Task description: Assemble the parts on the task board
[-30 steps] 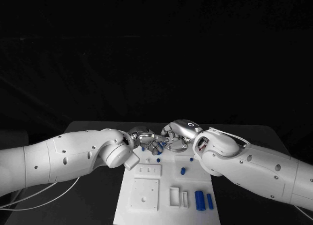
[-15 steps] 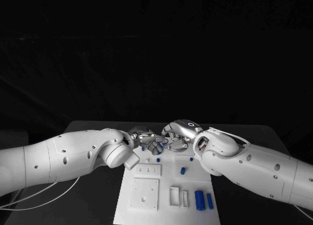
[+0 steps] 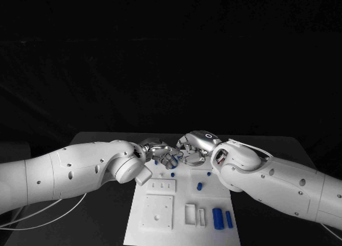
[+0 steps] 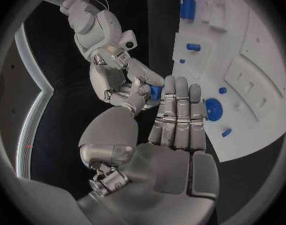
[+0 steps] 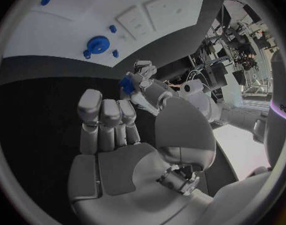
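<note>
Blue and small, the part (image 4: pixel 156 91) sits pinched in the fingertips of the right hand (image 3: pixel 192 155), above the far end of the task board (image 3: pixel 156 225). The left hand (image 3: pixel 162 154) hovers just beside it, fingers straight and together, holding nothing. The part looks rigid, light and smooth, so it probably slips easily; a fingertip pinch across its sides seems safest. More blue parts (image 3: pixel 217 219) lie on the board, towards the worktop's (image 3: pixel 104 225) near edge.

Head camera looked down from above at the counter (image 3: pixel 104 141), each wrist fisheye sat close behind its own robot hand, all shared the task board (image 3: pixel 178 225).
</note>
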Tool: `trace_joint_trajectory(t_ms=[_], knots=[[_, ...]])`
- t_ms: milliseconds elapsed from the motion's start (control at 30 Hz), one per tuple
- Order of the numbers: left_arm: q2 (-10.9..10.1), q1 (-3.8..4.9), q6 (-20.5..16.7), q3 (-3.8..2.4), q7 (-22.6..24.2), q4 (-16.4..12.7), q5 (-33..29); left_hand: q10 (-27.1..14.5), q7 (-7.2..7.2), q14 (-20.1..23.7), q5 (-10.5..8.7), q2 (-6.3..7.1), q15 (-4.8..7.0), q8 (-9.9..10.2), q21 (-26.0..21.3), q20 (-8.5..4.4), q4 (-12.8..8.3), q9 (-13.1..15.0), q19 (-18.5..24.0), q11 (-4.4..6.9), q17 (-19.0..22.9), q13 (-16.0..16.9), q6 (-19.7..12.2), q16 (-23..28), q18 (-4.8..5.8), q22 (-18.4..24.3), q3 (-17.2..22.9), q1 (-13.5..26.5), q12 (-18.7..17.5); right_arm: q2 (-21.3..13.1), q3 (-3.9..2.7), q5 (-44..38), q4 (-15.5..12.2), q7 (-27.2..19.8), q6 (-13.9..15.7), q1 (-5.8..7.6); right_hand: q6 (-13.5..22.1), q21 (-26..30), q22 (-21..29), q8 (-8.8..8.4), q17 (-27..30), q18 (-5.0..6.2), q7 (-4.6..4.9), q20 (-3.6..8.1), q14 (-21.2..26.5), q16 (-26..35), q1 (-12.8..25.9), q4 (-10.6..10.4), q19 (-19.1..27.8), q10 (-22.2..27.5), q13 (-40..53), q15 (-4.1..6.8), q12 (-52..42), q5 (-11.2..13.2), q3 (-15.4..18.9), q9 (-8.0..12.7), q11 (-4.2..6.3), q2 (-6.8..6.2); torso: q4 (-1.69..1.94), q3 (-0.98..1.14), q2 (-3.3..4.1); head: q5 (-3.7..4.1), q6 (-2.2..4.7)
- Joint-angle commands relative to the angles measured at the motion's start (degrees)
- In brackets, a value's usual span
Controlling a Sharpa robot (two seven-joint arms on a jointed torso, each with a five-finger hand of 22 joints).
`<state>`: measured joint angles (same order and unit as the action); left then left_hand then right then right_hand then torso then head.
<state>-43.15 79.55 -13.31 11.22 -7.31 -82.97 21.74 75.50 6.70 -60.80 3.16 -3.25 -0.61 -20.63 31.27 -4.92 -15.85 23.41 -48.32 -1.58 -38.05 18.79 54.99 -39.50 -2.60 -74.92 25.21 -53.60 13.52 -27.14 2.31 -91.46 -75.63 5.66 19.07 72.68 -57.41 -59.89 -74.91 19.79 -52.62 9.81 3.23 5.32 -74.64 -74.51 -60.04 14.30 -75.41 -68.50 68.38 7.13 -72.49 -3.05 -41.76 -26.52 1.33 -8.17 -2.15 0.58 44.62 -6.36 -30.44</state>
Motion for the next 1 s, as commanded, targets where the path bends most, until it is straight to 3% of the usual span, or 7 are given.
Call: trace_joint_trajectory(t_ms=[33,400,1000], knots=[[0.07,0.1,0.94,-0.1,0.6,-0.26,-0.14,0.65,0.03,0.2,0.13,-0.01,0.11,-0.3,0.4,-0.2,-0.42,0.01,0.23,-0.02,0.12,0.17,0.65,-0.34,0.45,-1.03,0.13,0.44,0.15,0.01,0.07,-0.66,0.11,0.29,-1.12,-0.11,-2.16,0.03,-0.49,0.18,-0.07,5.19,1.74,0.42,0.05,0.27,-0.29,-0.38,0.16,-0.41,0.07,0.5,-0.3,-0.14,0.1,-0.03,0.11,-0.04,-0.03,-0.01,0.01,0.01,-0.01],[0.02,0.1,0.79,-0.1,0.4,-0.2,0.63,3.0,-1.21,-0.99,0.32,-0.86,0.79,-1.39,0.99,-0.7,-0.69,0.53,-0.15,1.08,-0.06,1.4,3.69,-1.76,0.61,-1.09,0.92,-0.45,1.02,0.01,0.07,-0.65,0.07,0.25,-1.32,-0.11,-2.19,0.04,-0.49,0.18,-0.09,5.19,1.73,0.44,0.04,0.28,-0.29,-0.43,0.15,-0.38,0.07,0.51,-0.28,-0.15,0.06,-0.06,0.12,-0.07,-0.01,-0.01,0.01,0.04,-0.13],[-0.08,0.1,-0.05,-0.11,0.8,-0.32,0.91,4.27,-1.92,-1.03,3.15,-1.56,1.09,-1.71,1.34,-1.1,-0.74,1.38,0.09,1.66,-0.13,2.56,5.38,-2.7,1.12,-1.09,1.28,-0.58,1.49,0.48,0.16,0.54,0.59,-0.3,-2.04,-0.11,-2.12,0.08,-0.48,0.12,-0.1,5.19,1.73,0.46,0.06,0.33,-0.23,-0.46,0.16,-0.08,-0.19,0.52,-0.04,-0.13,0.08,-0.07,0.12,-0.25,-0.04,0.0,0.02,0.01,-0.28]])
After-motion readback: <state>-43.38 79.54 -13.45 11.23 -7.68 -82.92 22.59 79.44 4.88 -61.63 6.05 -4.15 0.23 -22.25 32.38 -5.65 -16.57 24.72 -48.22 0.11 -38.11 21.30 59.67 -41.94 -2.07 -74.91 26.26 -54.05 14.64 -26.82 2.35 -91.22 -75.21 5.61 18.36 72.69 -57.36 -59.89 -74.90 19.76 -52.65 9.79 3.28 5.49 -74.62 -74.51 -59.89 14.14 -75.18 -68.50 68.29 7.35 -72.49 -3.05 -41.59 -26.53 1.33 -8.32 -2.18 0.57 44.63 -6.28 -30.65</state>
